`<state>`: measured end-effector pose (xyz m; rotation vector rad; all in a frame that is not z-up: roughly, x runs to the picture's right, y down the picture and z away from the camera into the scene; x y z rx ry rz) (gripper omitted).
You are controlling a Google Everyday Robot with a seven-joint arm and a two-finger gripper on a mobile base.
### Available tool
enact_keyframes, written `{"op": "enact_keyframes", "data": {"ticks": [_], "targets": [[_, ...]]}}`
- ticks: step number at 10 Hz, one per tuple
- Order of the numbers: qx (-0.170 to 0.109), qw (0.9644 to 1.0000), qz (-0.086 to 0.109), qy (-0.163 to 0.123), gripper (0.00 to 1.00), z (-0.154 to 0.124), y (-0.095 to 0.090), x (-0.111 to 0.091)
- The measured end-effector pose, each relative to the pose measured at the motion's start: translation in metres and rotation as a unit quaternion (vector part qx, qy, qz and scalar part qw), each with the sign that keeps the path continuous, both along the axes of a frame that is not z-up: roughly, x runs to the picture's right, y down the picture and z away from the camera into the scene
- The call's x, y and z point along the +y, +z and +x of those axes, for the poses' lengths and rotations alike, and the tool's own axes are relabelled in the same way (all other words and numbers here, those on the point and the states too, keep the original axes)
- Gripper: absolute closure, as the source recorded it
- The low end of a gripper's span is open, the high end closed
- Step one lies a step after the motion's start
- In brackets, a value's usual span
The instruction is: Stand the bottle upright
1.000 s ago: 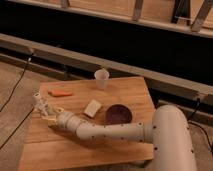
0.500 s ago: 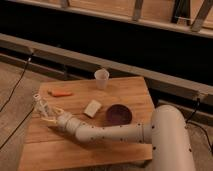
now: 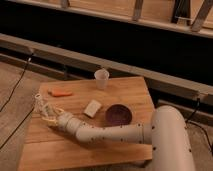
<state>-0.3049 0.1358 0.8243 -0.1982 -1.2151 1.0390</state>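
The white arm (image 3: 115, 134) reaches from the lower right of the frame across the wooden desk (image 3: 135, 90) toward its left edge. At its end, the pincer (image 3: 50, 114) sits at the left middle of the frame, right at the bottle (image 3: 41, 106). The bottle is a slim clear one with a pale label; it stands close to upright, leaning a little, its top toward the upper left and its lower end at the fingers. The pincer looks clenched around the bottle's lower part, though the exact contact is hard to make out.

An orange carrot-like thing (image 3: 61, 93) lies flat on the desk just above and right of the bottle, apart from it. A flat beige block (image 3: 92, 108) rests near the desk's centre, beside a dark purple bowl (image 3: 119, 114) to its right. A white paper cup (image 3: 101, 78) stands upright at the far edge, in the upper middle of the frame. A dark cable (image 3: 17, 85) trails over the floor at the left.
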Motion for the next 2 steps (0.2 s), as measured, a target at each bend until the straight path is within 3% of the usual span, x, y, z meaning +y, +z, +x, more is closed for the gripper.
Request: {"op": "enact_keyframes", "data": {"ticks": [2], "targets": [[0.0,1.0,0.0,0.002,0.6,0.0014,0.0002,0.0009]]}}
